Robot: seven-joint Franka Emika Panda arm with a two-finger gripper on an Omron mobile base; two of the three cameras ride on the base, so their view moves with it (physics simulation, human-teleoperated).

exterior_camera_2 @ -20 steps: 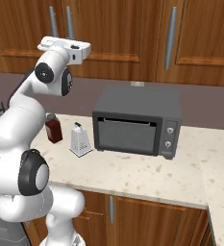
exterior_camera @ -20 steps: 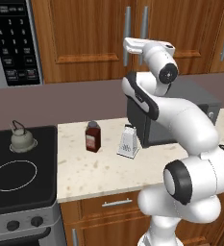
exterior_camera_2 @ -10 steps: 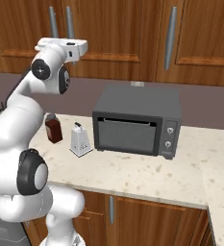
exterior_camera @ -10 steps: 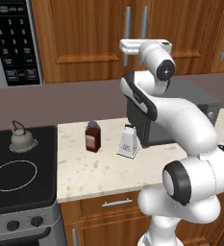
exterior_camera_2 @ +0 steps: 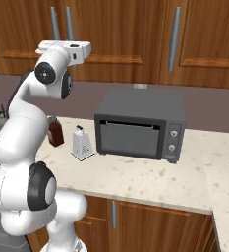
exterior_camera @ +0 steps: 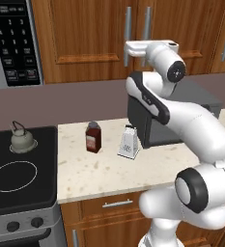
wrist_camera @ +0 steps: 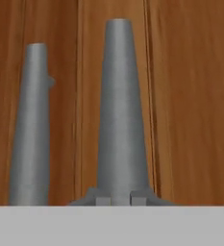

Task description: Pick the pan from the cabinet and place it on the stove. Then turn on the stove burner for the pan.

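Directly ahead of jaws: cabinet (wrist_camera: 190,96) handle (wrist_camera: 120,110).

kettle (exterior_camera: 22,140), red jar (exterior_camera: 92,137) beside grater (exterior_camera: 129,143), toaster oven (exterior_camera_2: 139,125), microwave (exterior_camera: 12,42)

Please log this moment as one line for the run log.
phase: pulling cabinet door open | claw: at door handles, state unclear | doors: right one just starting to open | pan: unseen | stove: kettle on back

Kitchen: stove (exterior_camera: 22,193), microwave (exterior_camera: 10,43), wooden cabinet (exterior_camera_2: 130,34).
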